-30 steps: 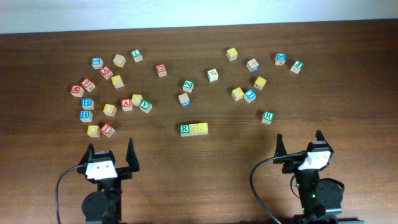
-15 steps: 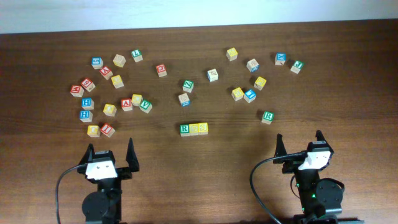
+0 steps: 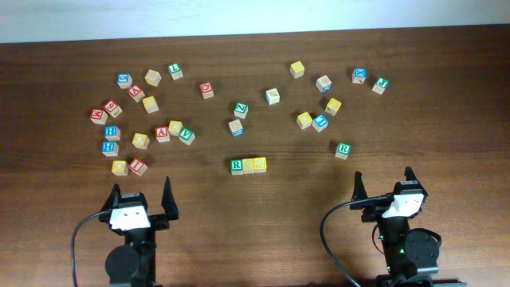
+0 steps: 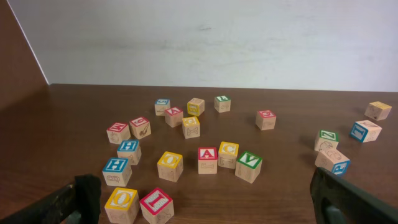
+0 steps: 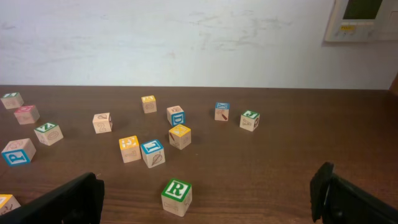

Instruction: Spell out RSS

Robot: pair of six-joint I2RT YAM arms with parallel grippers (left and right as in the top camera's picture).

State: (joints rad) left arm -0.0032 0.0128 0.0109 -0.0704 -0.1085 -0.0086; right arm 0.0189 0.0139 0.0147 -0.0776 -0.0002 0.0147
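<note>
between the two arms, out ahead of them, sits the rss row [image 3: 249, 164]: r cube [image 3: 237, 166] at its left end, then two yellow cubes [image 3: 260, 163] touching in line to the right. its long axis runs left to right across the table [image 3: 430, 119], square to both arms' reach. the left gripper [image 3: 141, 187] lies near-left of the row and the right gripper [image 3: 382, 175] near-right of it. the left looks a shade closer, though both are well apart from it. each has its jaws spread wide with nothing between them, and the wrist views bear that out. the row does not show clearly in either wrist view.

just beyond the row's r end a blue-edged cube [image 3: 236, 127] stands apart from it. a spare r [image 3: 343, 149] sits right of the row, ahead of the right gripper. a dense cluster [image 3: 162, 133] lies beyond and left of the row. nothing else touches the row, and nothing stands between it and either gripper.

by my reading the word is already laid, so no grasp is called for. any move toward the row risks nudging its cubes out of line.
</note>
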